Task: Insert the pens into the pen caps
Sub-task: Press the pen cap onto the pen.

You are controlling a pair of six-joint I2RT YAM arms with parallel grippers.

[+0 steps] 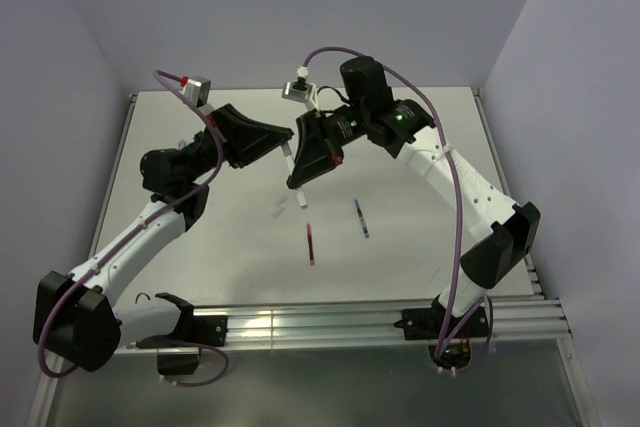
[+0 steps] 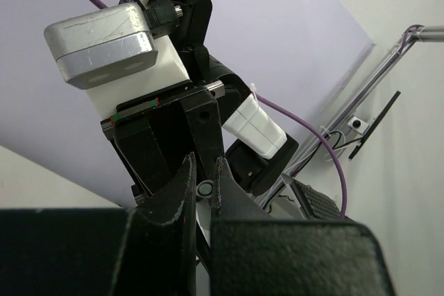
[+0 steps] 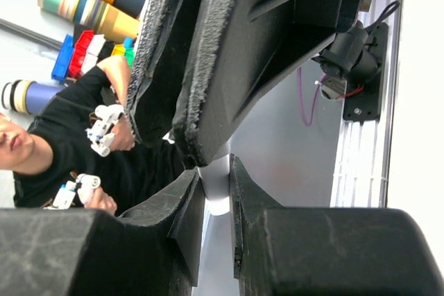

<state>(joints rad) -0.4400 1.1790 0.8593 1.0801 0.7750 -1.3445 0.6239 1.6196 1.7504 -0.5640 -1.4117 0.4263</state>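
Both grippers meet in the air over the middle of the table (image 1: 420, 147). My left gripper (image 1: 286, 144) (image 2: 203, 161) is shut on a short grey pen cap (image 2: 204, 188), which I see end-on between its jaws. My right gripper (image 1: 298, 179) (image 3: 216, 164) is shut on a white pen (image 1: 288, 160) (image 3: 216, 188) that runs up into the left gripper's fingers (image 3: 173, 67). A red pen (image 1: 310, 244) and a dark blue pen (image 1: 361, 219) lie on the table below the grippers. Two other pale caps lie there too.
Two small pale caps (image 1: 280, 209) (image 1: 303, 199) lie on the table under the grippers. An aluminium rail (image 1: 330, 322) runs along the near edge. Walls close in the left, back and right. A person (image 3: 41, 150) shows past the table in the right wrist view.
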